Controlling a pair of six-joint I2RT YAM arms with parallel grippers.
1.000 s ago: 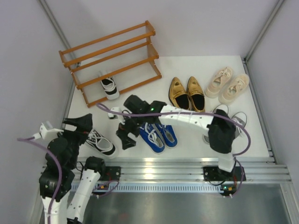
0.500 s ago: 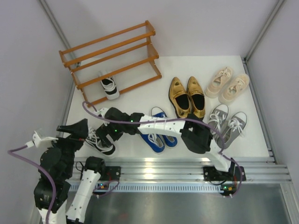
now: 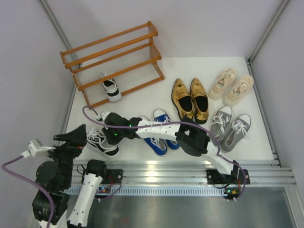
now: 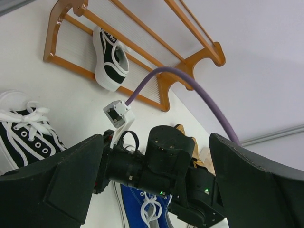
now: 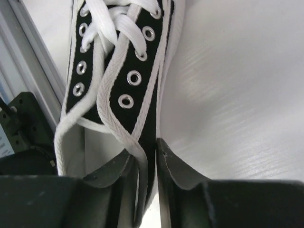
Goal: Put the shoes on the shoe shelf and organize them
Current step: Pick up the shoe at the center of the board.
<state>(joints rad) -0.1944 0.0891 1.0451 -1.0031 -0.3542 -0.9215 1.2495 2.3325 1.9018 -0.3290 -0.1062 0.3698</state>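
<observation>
Sneaker in black and white lies on the bench by its near left edge, one side wall nipped in the narrowed right pincer, its mate resting low in the shoe shelf, the left pincer spread wide and empty just beside the gripped shoe.

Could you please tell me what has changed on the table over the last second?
The right gripper swung left from above the blue sneakers, dropped to the black-and-white sneaker by the near edge and closed on its laced side. The left gripper, open, drew back toward its base. The gold loafers, grey sneakers, beige lace-ups and shoe shelf stayed put.
</observation>
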